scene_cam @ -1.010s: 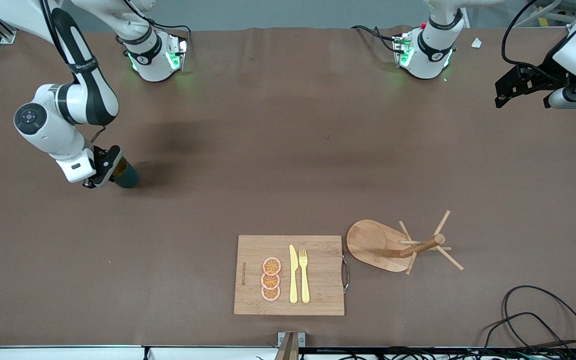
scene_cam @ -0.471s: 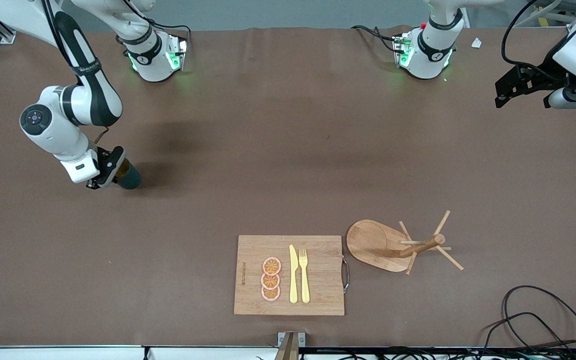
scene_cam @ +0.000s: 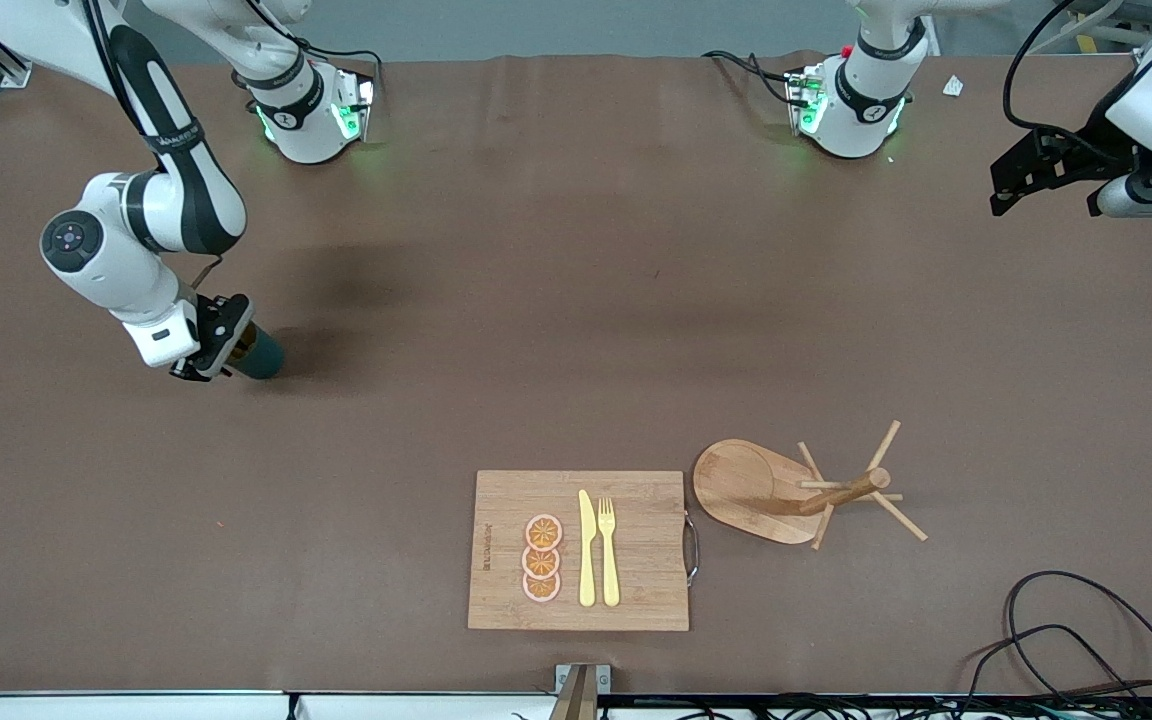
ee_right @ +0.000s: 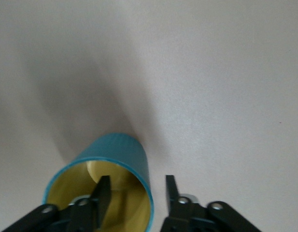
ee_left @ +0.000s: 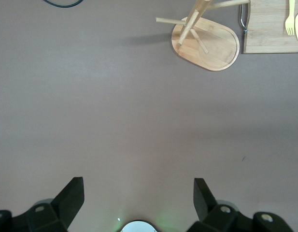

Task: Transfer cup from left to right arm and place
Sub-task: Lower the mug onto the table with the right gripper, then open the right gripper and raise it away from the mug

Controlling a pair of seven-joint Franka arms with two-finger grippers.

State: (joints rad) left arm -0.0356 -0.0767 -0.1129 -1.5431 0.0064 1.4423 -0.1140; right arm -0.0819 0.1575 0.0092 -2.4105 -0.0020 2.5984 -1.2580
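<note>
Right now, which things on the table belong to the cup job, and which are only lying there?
Part of the job:
- cup, on the table at the right arm's end
- right gripper, jaws open astride the cup's rim
- left gripper, open, waiting

Only lying there:
- wooden peg rack
- cutting board with orange slices, knife, fork

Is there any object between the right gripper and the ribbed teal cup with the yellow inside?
Nothing visible. The right gripper is already at the teal cup, one finger inside the rim and one outside, straddling its wall with a gap, jaws open. The cup stands on the brown table at the right arm's end.
</note>
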